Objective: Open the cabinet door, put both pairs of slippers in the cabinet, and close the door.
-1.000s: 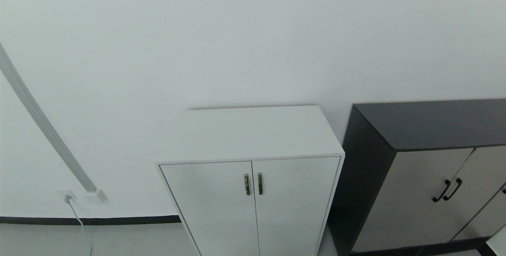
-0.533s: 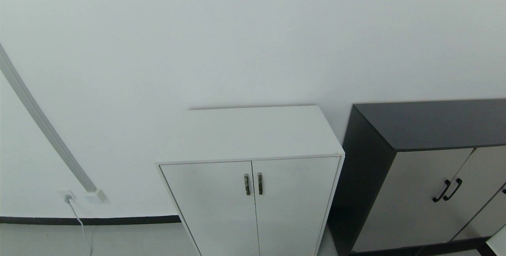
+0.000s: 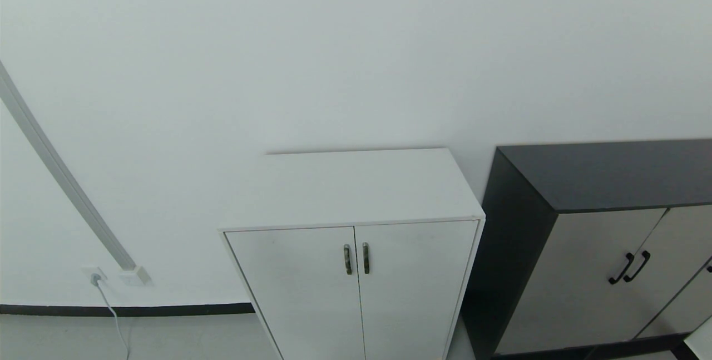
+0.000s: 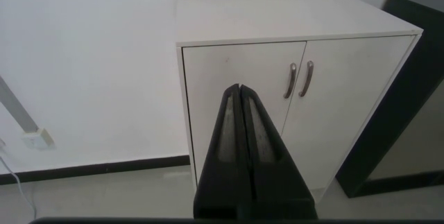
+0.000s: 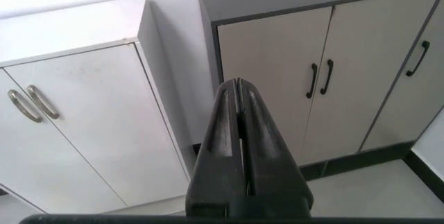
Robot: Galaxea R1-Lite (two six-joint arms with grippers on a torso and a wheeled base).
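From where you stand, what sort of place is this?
Probably a plain indoor room, perhaps an office or hallway: a white two-door cabinet stands against a white wall, a dark cabinet sits beside it, and a wall socket has a cable plugged in.

The cabinet (image 3: 356, 193) is white, tall and narrow, with a flat top. It stands upright just to the left of the black cabinet (image 3: 584, 182), with a slim gap between the two. Its front has two plain white panels, the left door (image 3: 300, 287) and the right door (image 3: 414, 282). Both are shut and flush, and they meet at a thin centre seam. Two slim, upright metal handles (image 3: 347, 259) sit side by side near the top of that seam, one on each door. The handles are close together but not touching.
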